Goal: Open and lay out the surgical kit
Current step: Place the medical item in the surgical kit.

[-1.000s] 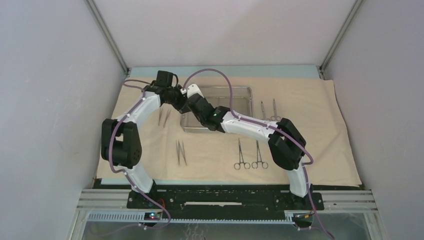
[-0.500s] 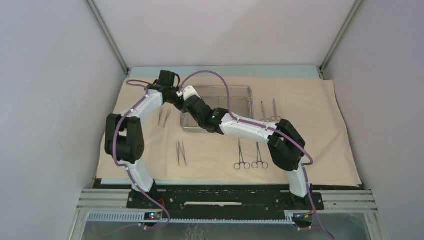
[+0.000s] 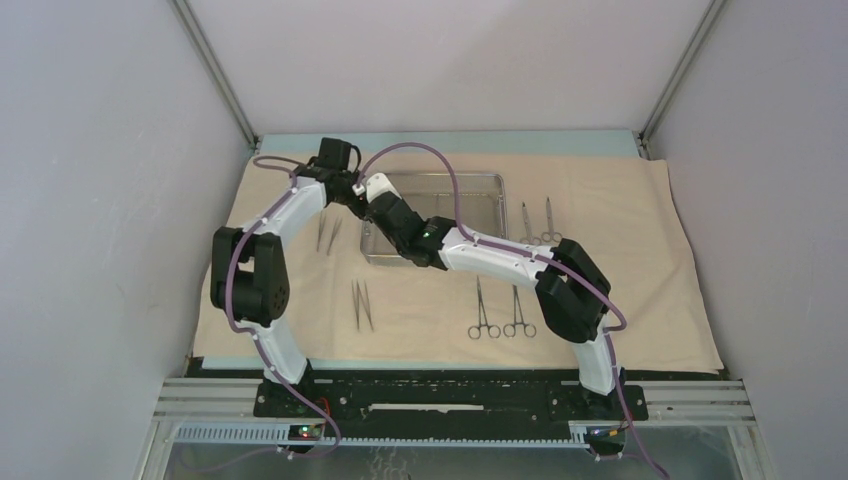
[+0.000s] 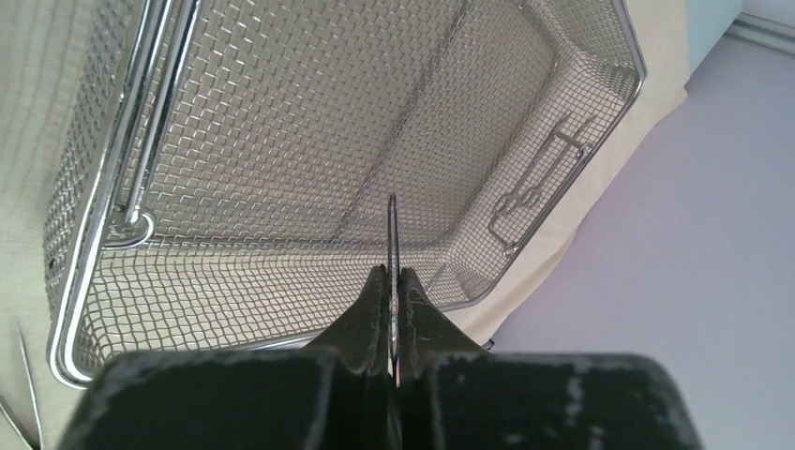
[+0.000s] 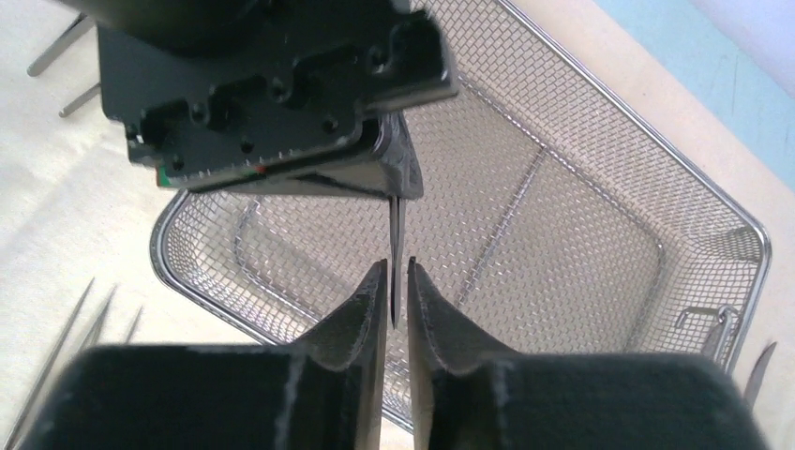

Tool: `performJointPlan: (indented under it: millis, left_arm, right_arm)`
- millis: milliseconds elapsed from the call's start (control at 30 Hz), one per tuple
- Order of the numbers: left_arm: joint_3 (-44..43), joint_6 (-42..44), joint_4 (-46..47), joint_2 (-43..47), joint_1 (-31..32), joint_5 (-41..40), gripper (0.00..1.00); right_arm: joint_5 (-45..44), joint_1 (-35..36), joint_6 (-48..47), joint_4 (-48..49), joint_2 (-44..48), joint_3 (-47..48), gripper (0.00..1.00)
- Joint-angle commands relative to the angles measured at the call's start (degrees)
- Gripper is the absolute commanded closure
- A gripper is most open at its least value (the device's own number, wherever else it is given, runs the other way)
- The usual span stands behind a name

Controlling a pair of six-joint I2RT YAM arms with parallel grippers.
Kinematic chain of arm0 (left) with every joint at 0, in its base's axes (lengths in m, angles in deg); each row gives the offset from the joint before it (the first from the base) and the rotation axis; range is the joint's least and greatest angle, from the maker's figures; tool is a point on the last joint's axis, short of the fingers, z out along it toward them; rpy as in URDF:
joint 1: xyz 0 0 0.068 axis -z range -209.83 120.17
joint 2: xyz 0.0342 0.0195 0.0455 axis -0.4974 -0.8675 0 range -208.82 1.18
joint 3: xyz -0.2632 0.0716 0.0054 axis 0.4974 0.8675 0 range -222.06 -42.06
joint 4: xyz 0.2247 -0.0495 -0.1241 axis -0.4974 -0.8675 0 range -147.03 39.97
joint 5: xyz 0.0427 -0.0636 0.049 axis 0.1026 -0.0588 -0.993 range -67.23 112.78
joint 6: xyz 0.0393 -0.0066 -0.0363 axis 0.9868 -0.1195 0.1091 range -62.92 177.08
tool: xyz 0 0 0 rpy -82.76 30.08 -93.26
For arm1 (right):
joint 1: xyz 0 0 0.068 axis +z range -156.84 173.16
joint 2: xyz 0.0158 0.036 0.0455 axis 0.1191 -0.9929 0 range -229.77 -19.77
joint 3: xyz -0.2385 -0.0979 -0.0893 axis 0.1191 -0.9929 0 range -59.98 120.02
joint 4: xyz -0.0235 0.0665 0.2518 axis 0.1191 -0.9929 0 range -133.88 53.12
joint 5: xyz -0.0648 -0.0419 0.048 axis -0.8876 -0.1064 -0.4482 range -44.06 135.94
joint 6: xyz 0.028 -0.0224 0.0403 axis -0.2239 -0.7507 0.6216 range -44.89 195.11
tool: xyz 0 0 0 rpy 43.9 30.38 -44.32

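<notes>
Evidently mid-handover of slim steel instrument (image 5: 396, 246) above mesh tray (image 5: 581, 234), near worktop's (image 3: 450, 142) far edge. Clamped upright by left claw (image 4: 391, 277); flanked by right claw (image 5: 396, 274), narrowly parted, no longer pinching, presumably letting go after passing it over.

The left hand (image 4: 392, 274) is pinching a slim steel instrument (image 4: 392, 220) edge-on above the mesh tray (image 4: 234, 291), which is sitting on the beige cloth (image 4: 661, 37).

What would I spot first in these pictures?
The left gripper and right gripper meet nose to nose over the shiny mesh tray at the back of the beige cloth. The left one pinches a thin steel tool, its tip between the right one's open fingers. Forceps lie nearer on the cloth.
</notes>
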Motion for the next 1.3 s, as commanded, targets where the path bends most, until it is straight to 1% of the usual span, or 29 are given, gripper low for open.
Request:
performJointPlan:
  millis: [0, 67, 100, 167, 233, 367, 500, 633, 733, 833, 933, 1100, 1267]
  left_arm:
    - [-6.9, 6.1, -3.6, 0.7, 0.0, -3.8, 1.00]
    - [-9.3, 9.8, -5.2, 1.2, -0.5, -5.8, 1.00]
    - [-10.3, 11.6, -6.1, 1.5, -0.9, -7.1, 1.00]
    - [-11.9, 15.1, -8.1, 2.7, -1.8, -10.6, 1.00]
    - [-12.8, 18.9, -8.9, 3.9, -3.0, -13.5, 1.00]
    - [-14.4, 27.2, -12.0, 5.8, -4.6, -22.7, 1.00]
    - [-14.2, 34.4, -12.0, 5.8, -5.5, -28.5, 1.00]
    - [-14.0, 39.7, -12.1, 3.1, -5.5, -32.4, 1.00]
    - [-13.7, 42.0, -12.1, 0.6, -5.5, -34.1, 1.00]
    - [-13.2, 43.8, -11.3, -1.3, -5.5, -35.7, 0.96]
    - [-12.6, 45.7, -9.9, -3.8, -5.3, -34.5, 0.94]
    - [-12.5, 47.3, -8.5, -8.1, -3.9, -33.1, 0.95]
    - [-13.0, 47.2, -8.0, -11.6, -3.6, -31.7, 0.95]
  right_arm:
    - [0.3, -1.0, 3.8, -2.3, 4.7, 1.9, 0.71]
    - [2.3, -2.3, 6.9, -4.3, 7.8, 1.5, 0.57]
    - [3.8, -3.1, 8.5, -5.4, 9.4, 1.1, 0.53]
    - [6.6, -5.3, 11.8, -6.9, 12.8, -0.3, 0.46]
    - [10.0, -7.0, 14.7, -7.0, 16.7, -3.0, 0.42]
    - [16.0, -11.2, 18.9, -5.8, 23.8, -9.6, 0.41]
    - [20.2, -14.4, 21.1, -4.9, 30.0, -15.0, 0.41]
    - [22.5, -16.1, 22.3, -5.0, 33.2, -16.9, 0.41]
    - [23.1, -16.4, 22.3, -4.3, 34.8, -17.9, 0.41]
    - [24.3, -17.0, 22.1, -4.1, 35.4, -17.9, 0.41]
    - [24.9, -18.0, 22.2, -4.1, 36.0, -17.9, 0.41]
    - [26.0, -19.8, 22.6, -4.0, 36.5, -17.9, 0.41]
    - [26.8, -20.9, 22.8, -4.0, 36.5, -17.9, 0.41]
